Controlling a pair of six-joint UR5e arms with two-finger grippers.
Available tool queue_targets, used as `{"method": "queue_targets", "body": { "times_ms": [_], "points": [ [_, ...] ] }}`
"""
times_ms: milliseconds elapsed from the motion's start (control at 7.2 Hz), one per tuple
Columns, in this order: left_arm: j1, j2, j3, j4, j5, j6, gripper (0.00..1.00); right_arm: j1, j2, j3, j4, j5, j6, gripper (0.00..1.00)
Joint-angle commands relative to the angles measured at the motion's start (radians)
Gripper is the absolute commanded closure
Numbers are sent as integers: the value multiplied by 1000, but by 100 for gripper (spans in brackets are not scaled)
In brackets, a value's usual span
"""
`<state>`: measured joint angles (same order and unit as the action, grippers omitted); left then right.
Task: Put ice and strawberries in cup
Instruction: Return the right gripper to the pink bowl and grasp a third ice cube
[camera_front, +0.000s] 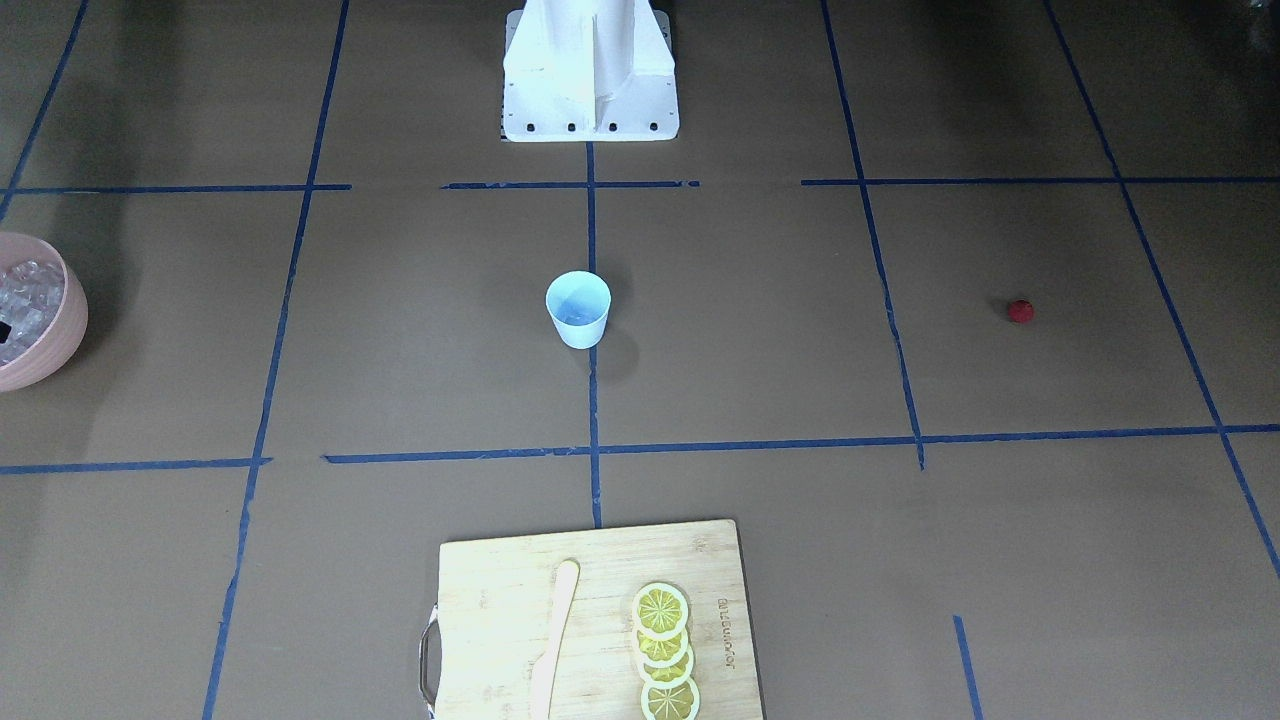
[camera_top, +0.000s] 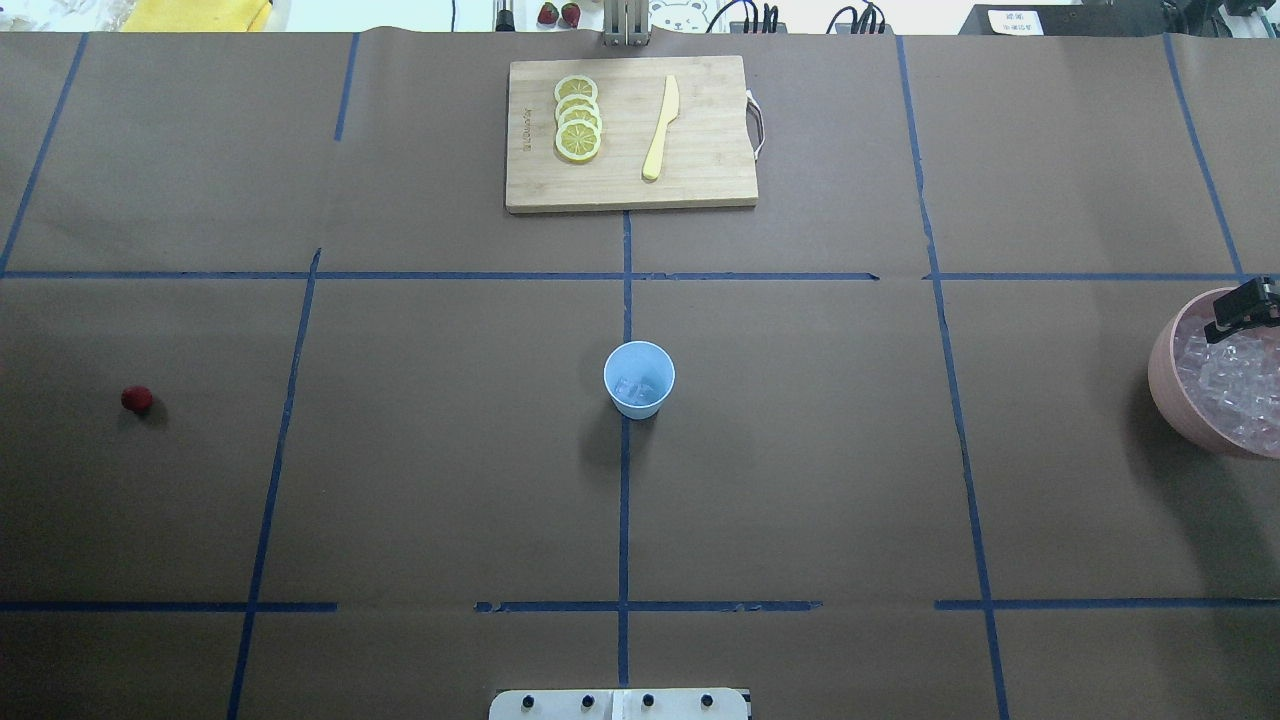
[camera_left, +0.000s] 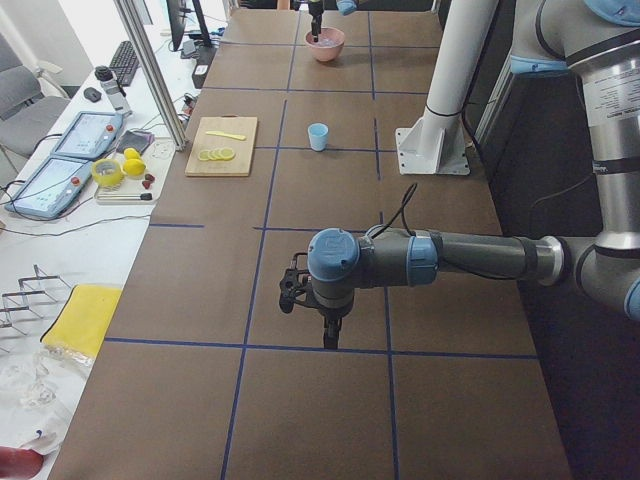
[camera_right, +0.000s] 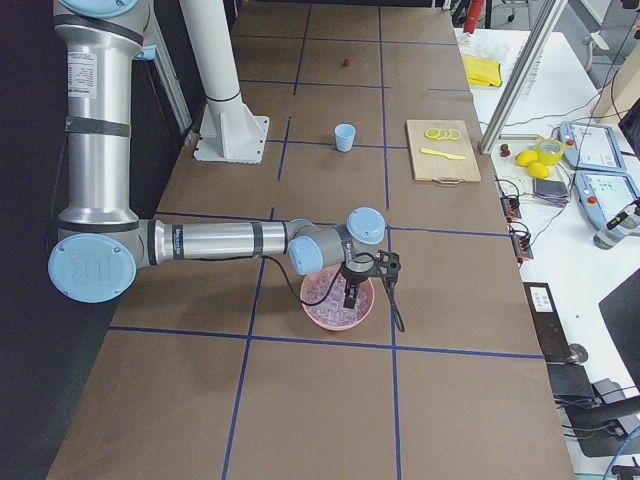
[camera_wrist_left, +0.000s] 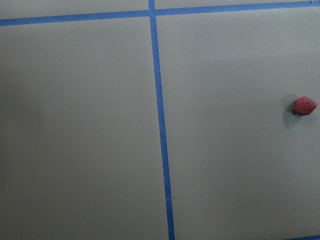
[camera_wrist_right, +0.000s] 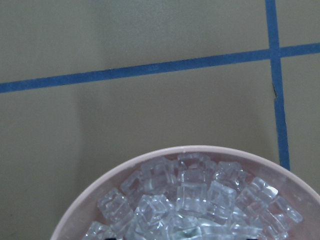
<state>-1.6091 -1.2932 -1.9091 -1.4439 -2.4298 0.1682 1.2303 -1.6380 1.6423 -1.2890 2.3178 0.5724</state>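
Note:
The light-blue cup (camera_top: 639, 378) stands upright at the table's middle, also seen in the front view (camera_front: 578, 308); faint clear cubes seem to lie in its bottom. The ice (camera_top: 1235, 380) is heaped in a pink bowl (camera_top: 1170, 390) at the far right, close up in the right wrist view (camera_wrist_right: 195, 200). My right gripper (camera_top: 1240, 312) hangs over the bowl's far rim; its jaws are open. One red strawberry (camera_top: 137, 399) lies alone at the far left, also in the left wrist view (camera_wrist_left: 304, 106). My left gripper (camera_left: 330, 335) hangs above the table near that end; I cannot tell its state.
A wooden cutting board (camera_top: 700, 185) with lemon slices (camera_top: 578, 118) and a pale knife (camera_top: 661, 128) lies at the table's far edge. The robot's white base (camera_front: 590, 70) stands at the near edge. Blue tape lines cross the brown table.

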Motion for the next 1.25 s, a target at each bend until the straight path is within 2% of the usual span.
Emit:
{"method": "queue_targets", "body": {
  "times_ms": [0,278,417,834,973,1112],
  "points": [
    [0,0,-1,0,-2,1,0,0,-9,-1,0,2,-6,17],
    [0,0,-1,0,0,1,0,-3,-13,-2,0,0,-6,26],
    [0,0,-1,0,0,1,0,-3,-13,-1,0,0,-5,34],
    [0,0,-1,0,0,1,0,-5,-14,-2,2,0,-9,72],
    [0,0,-5,0,0,-1,0,-5,-16,-1,4,0,-11,91],
    [0,0,-8,2,0,1,0,-5,-19,2,4,2,-14,100]
  ]
}}
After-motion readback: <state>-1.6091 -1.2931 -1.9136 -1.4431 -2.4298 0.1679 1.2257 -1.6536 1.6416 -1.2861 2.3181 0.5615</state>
